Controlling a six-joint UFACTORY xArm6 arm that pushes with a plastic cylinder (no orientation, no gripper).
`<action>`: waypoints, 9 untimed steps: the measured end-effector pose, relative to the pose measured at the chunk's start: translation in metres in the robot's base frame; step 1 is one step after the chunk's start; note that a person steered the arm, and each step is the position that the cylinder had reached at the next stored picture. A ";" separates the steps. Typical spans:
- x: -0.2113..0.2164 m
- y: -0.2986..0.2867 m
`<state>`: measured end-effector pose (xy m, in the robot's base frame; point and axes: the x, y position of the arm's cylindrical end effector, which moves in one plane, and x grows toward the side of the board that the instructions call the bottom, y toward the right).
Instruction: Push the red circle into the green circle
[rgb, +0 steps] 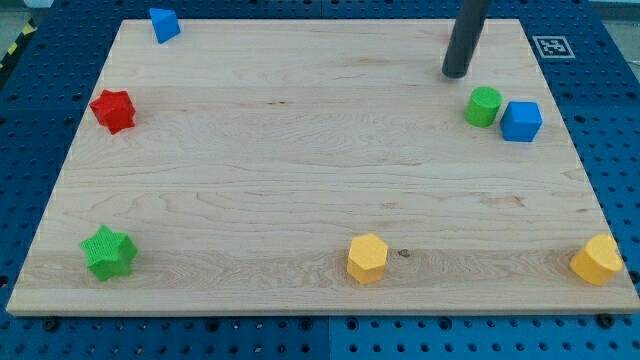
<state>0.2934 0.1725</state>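
My tip (456, 73) sits on the bench (300, 170) near the view's top right, just up and to the view's left of the green circle (483, 106), not touching it. No claw on this rig, just a straight dark rod, so nothing is gripped.

Green circle is a short cylinder; the blue cube (521, 121) is just beside it on the view's right, and I can't tell whether they touch. No red circle visible. The only red piece in plain view is the red star (113, 110), far at the view's left.

Others: blue block (164, 24) at top left, wedge-like; green star (108, 252) bottom left; yellow hexagon (367, 259) bottom centre; yellow block (598, 260) bottom right, near the edge.

Blocks look matte. Bench is pale wood with grain lines, lying on a blue perforated plate (40, 90). Fiducial marker (552, 46) at top right.
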 end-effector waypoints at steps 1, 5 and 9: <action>-0.036 -0.026; -0.102 0.033; -0.028 0.047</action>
<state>0.2652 0.2191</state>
